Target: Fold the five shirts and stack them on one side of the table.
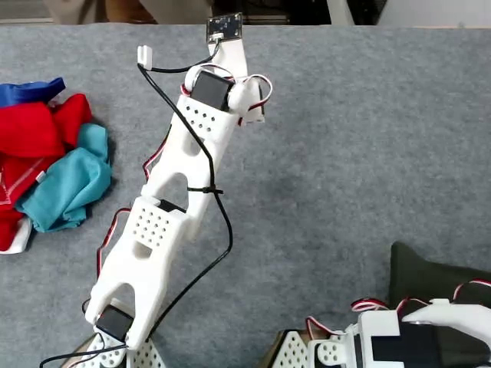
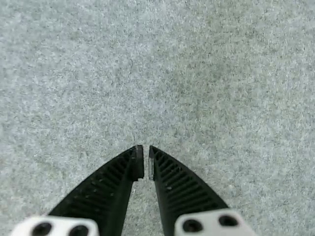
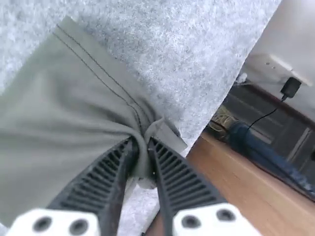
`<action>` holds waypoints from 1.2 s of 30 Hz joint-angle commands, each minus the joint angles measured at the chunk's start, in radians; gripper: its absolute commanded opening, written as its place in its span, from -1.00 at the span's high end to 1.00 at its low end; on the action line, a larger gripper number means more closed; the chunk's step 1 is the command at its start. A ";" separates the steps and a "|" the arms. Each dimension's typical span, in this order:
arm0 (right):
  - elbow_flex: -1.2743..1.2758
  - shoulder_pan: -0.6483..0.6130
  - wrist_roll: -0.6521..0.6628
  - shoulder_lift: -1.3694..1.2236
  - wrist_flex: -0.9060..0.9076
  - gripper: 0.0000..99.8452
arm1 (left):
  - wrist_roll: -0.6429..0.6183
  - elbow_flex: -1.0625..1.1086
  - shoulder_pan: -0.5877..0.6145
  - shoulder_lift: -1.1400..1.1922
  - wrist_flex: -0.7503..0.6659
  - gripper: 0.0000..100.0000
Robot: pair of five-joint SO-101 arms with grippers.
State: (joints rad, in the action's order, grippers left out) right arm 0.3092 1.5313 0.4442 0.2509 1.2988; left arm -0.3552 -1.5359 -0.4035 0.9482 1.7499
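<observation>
One olive shirt (image 3: 59,113) pinched in right gripper (image 3: 141,145) | left gripper (image 2: 146,160) closed, empty

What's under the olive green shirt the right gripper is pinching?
The grey felt table cover shows around the olive green shirt, pinched by the right gripper near the table's edge; whatever lies beneath the cloth is covered.

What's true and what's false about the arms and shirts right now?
1. The right gripper is shut on the olive-green shirt. True.
2. The left gripper holds a red shirt. False: it is shut over the bare grey mat, holding nothing.
3. The pile of shirts lies crumpled at the table's left edge in the high view. True.
4. The teal shirt is folded at the table's centre. False: it lies crumpled in the pile.
</observation>
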 commanded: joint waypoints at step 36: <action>0.309 -0.074 0.308 -0.110 -0.178 0.93 | 0.008 -0.008 0.009 -0.071 0.009 0.93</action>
State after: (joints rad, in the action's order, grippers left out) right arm 0.5409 1.4745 0.7419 0.1695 1.2620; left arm -0.3552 -1.5359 -0.4035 0.9482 1.7499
